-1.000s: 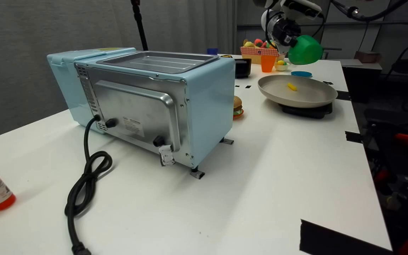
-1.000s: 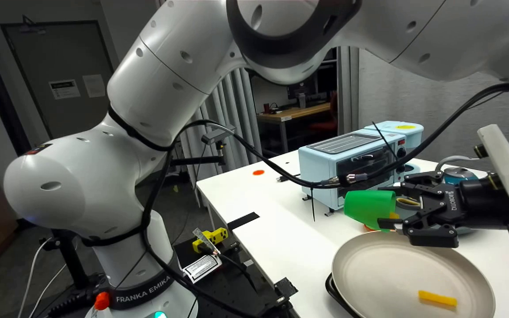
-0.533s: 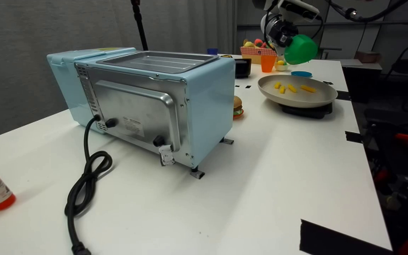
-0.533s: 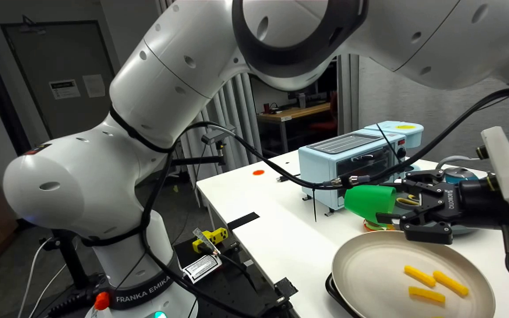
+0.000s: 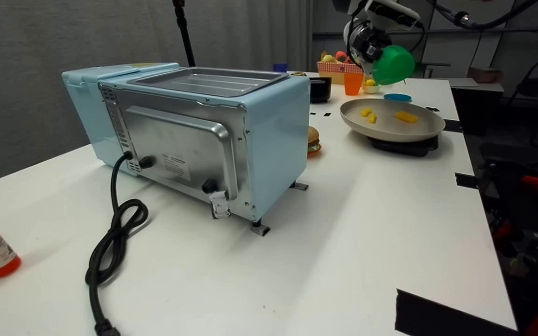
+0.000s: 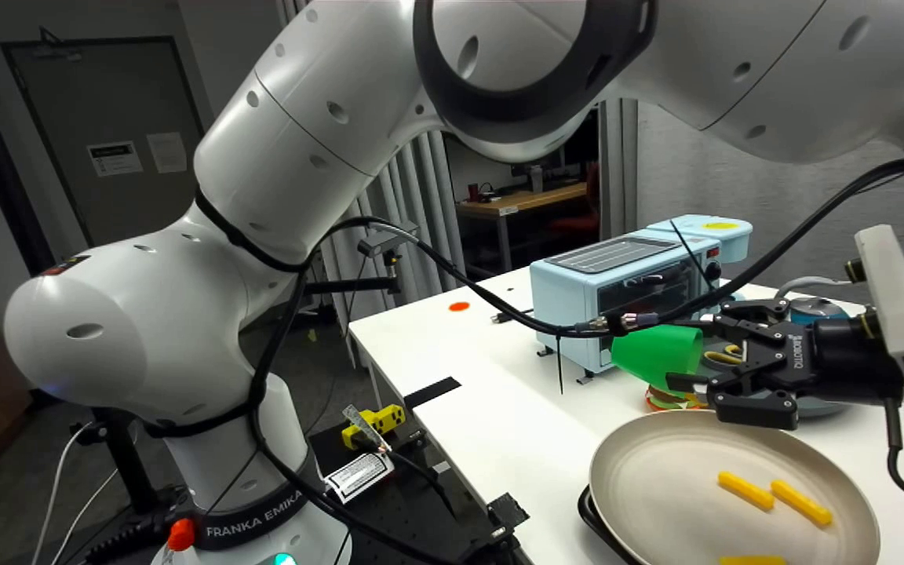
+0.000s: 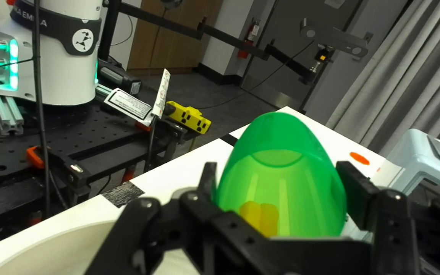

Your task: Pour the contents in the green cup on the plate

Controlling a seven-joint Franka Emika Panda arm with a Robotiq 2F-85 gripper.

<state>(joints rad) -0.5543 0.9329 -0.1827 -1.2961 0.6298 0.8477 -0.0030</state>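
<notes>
My gripper [image 7: 281, 179] is shut on the green cup [image 7: 304, 191], with one finger on each side of it. In both exterior views the cup [image 5: 392, 65] [image 6: 652, 353] is held tilted above the beige-grey plate [image 5: 350, 122] [image 6: 656, 486]. Several small yellow pieces [image 6: 801, 502] lie on the plate; they also show in an exterior view [image 5: 406, 116]. In the wrist view, yellow pieces [image 7: 260, 215] show through the cup's green wall near its lower part, seemingly inside. The plate's rim [image 7: 71, 233] shows at the bottom left there.
The plate rests on a black stand [image 5: 404, 146]. A light-blue toaster oven [image 6: 566, 298] stands behind the cup. A toy burger [image 5: 313, 140], an orange cup [image 5: 353, 84], a blue dish [image 5: 397, 97] and a basket [image 5: 332, 77] are on the table. A cable [image 6: 774, 251] hangs along the arm.
More yellow pieces have fallen onto the plate, where only one lay a second ago. One piece has shifted across the plate since half a second ago. The cup has moved slightly and stays gripped.
</notes>
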